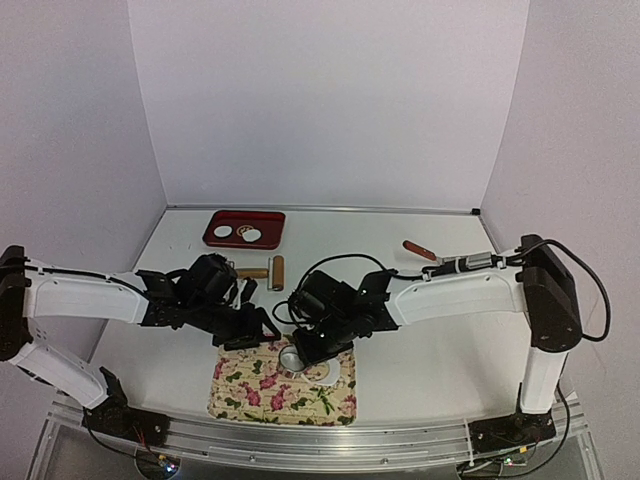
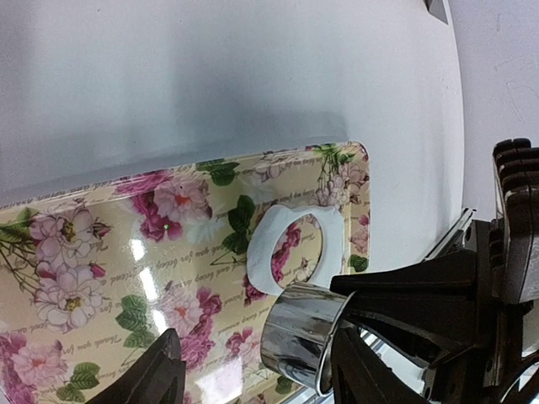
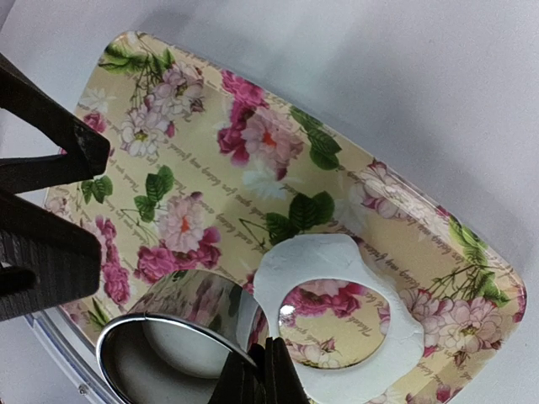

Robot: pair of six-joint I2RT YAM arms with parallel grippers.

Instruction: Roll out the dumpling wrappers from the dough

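Note:
My right gripper is shut on the rim of the metal ring cutter, holding it tilted just above the floral tray. In the right wrist view the shut fingers pinch the cutter's rim, and a white dumpling wrapper sits inside the ring. The flat white leftover with a hole lies beside it on the tray. My left gripper is open next to the cutter; its fingers are off to one side of the ring without touching. Two more wrappers lie on the red tray.
A wooden rolling pin lies behind the arms, with a second wooden piece beside it. A red-handled tool lies at the back right. The floral tray sits close to the table's near edge.

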